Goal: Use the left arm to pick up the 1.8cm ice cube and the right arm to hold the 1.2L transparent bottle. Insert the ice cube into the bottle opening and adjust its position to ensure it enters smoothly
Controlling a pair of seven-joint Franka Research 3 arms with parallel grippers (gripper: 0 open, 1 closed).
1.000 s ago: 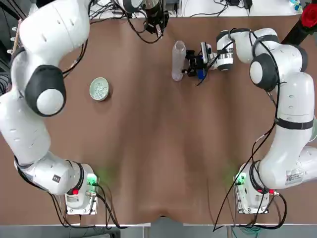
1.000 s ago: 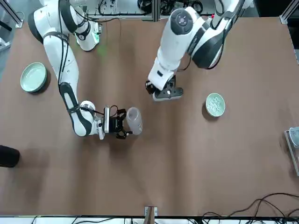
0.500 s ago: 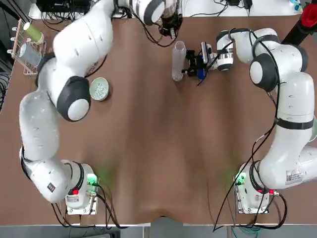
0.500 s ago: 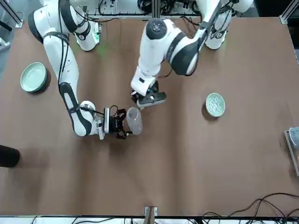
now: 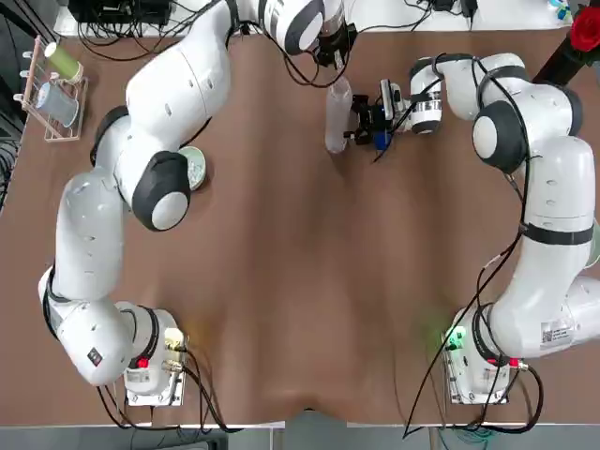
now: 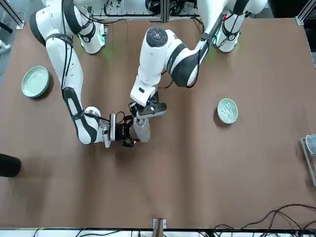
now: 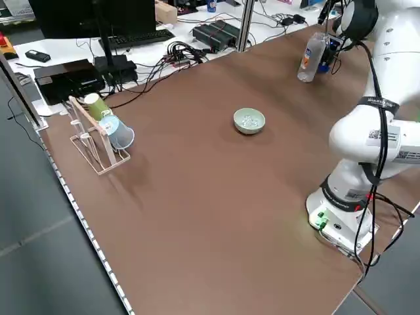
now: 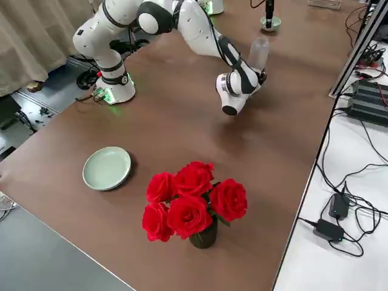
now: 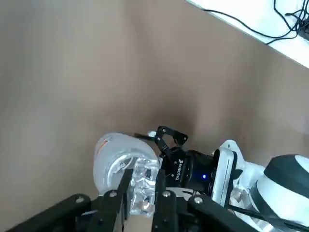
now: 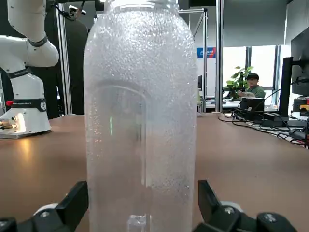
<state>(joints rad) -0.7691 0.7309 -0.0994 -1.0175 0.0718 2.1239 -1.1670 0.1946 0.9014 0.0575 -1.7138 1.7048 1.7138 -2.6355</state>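
Note:
The clear bottle (image 5: 336, 114) stands upright at the far middle of the table, and my right gripper (image 5: 358, 120) is shut on its lower body from the side. In the right wrist view the bottle (image 10: 142, 116) fills the space between both fingers (image 10: 72, 203). My left gripper (image 6: 142, 111) hangs just over the bottle (image 6: 141, 131). Seen from the left wrist, that gripper (image 9: 143, 176) is shut on a translucent ice cube (image 9: 143, 193), right above the bottle opening (image 9: 118, 162).
A pale green bowl (image 6: 227, 110) with several ice cubes sits on my left half of the table. A green plate (image 8: 107, 168) and a vase of red roses (image 8: 194, 203) stand at my right. A cup rack (image 7: 98, 131) is at the far left edge.
My left arm has swung across the far side of the table, bringing its shut gripper from beside the bottle to right over its mouth. The right arm and bottle have stayed still.

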